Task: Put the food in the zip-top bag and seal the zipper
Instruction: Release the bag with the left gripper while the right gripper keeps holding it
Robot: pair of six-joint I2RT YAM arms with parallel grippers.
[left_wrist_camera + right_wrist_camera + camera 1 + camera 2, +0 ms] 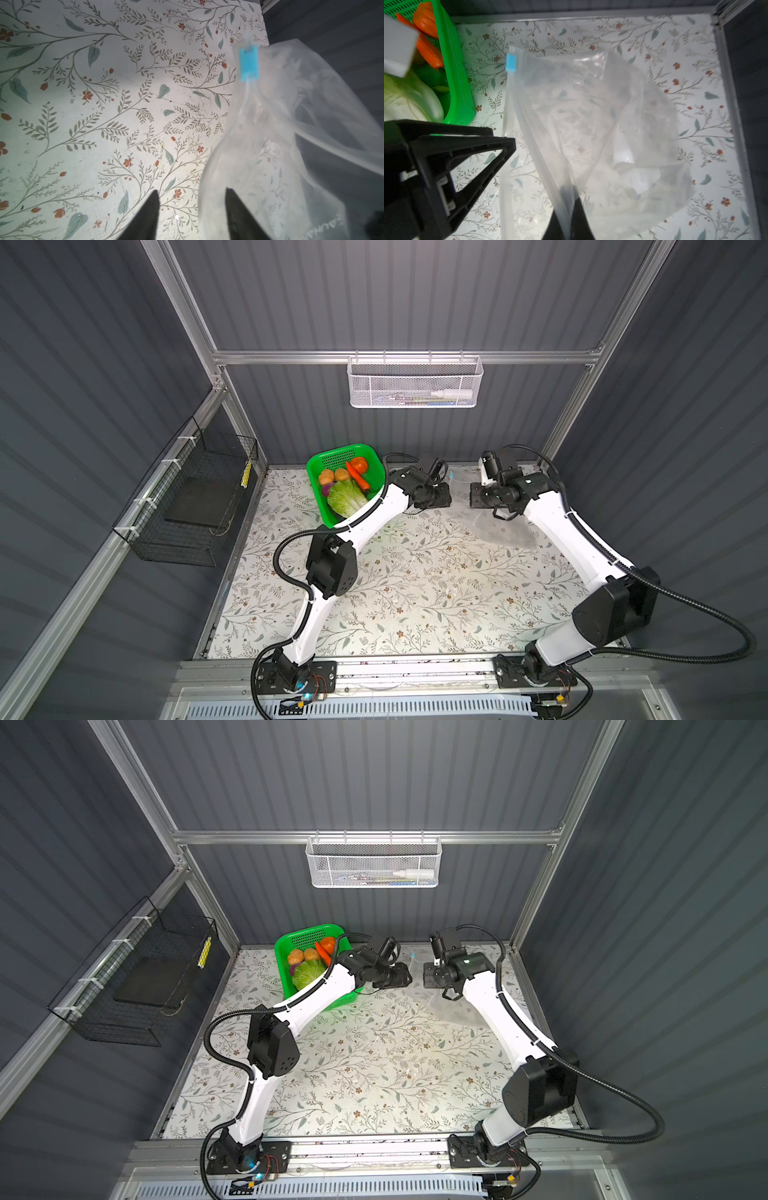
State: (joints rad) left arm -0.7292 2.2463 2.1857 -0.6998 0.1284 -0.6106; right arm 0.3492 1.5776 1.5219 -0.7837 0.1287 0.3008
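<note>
Where the desk [415,593] reaches 12 o'clock, clenched tight on clear film of the zip-top bag [591,124] with the right fingers [581,224]. Spread wide and released at the left fingers [152,214], with the bag's film lying across one. Sagging between both, with the zipper [510,99] running long from 6 to 12 o'clock, blue slider [511,62] at the far end, mouth toward the food [347,497] in the green basket [332,457] at 9 o'clock.
</note>
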